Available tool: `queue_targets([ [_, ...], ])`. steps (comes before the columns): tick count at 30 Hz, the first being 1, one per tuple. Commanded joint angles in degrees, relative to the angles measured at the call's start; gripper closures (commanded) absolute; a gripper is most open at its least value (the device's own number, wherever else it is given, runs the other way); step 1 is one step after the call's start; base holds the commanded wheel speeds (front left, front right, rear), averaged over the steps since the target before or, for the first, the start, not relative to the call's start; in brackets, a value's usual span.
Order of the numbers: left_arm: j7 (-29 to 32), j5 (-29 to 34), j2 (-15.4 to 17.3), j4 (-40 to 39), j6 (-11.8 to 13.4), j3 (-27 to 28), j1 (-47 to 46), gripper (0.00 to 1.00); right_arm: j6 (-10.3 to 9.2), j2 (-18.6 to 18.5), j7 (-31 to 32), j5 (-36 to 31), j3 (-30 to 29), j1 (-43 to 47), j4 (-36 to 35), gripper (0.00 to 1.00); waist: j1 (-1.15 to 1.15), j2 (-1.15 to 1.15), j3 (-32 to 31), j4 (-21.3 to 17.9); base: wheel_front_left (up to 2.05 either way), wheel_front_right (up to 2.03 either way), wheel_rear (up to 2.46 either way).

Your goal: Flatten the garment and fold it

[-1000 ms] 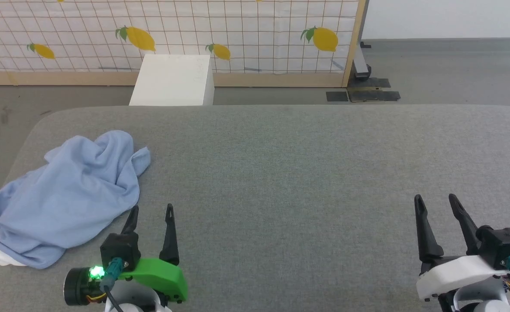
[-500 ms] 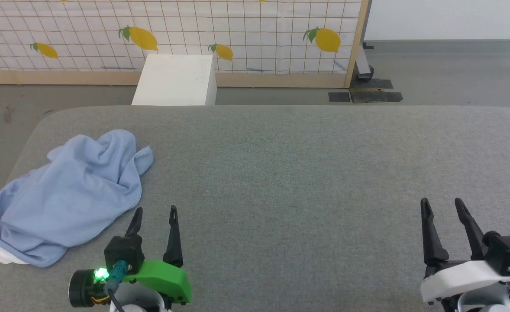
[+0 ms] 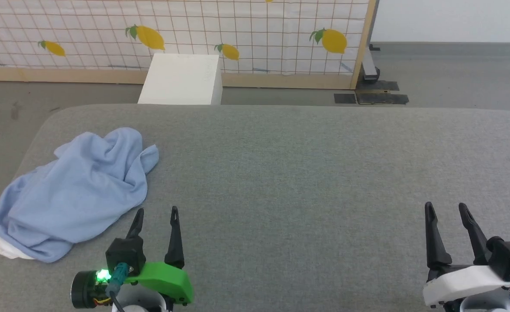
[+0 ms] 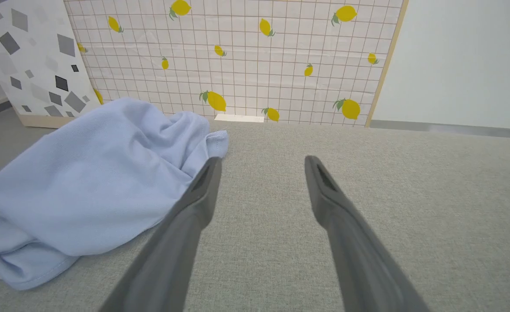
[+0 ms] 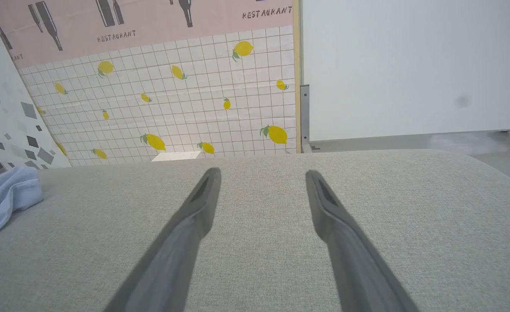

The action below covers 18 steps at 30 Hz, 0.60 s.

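**Crumpled garment lies at tabletop's left end**

The light-blue garment (image 3: pixel 75 193) sits bunched on the grey tabletop (image 3: pixel 302 173). The left gripper (image 3: pixel 157 210) is just beside it, jaws apart; the right gripper (image 3: pixel 445 205), jaws also apart, is well away. A white box (image 3: pixel 181 78) stands beyond, contents unseen.

The head view looks forward and down from high over the wide grey fabric-covered table (image 3: pixel 307 164), toward the white lemon-printed grid screen (image 3: pixel 255 30). Both wrist views sit well above the fabric, facing that screen. All three share the crumpled light-blue knit garment (image 3: pixel 77 190); the right wrist view catches perhaps just its edge, far left.
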Motion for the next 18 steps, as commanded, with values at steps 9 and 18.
queue_targets([
  [9,-1.53,-1.06,-0.22,0.81,0.74,0.05,-1.13,0.0,-0.08,0.11,-1.6,0.13,-0.58,1.06,1.06,0.0,0.0,0.0,-0.21,4.59,0.0,0.0,0.0],
  [18,-2.57,-1.53,-0.19,1.36,1.19,0.17,-0.88,0.0,-0.08,0.12,-2.64,0.09,0.01,1.03,2.18,0.0,0.0,0.0,-0.18,11.71,0.0,0.0,0.0],
])
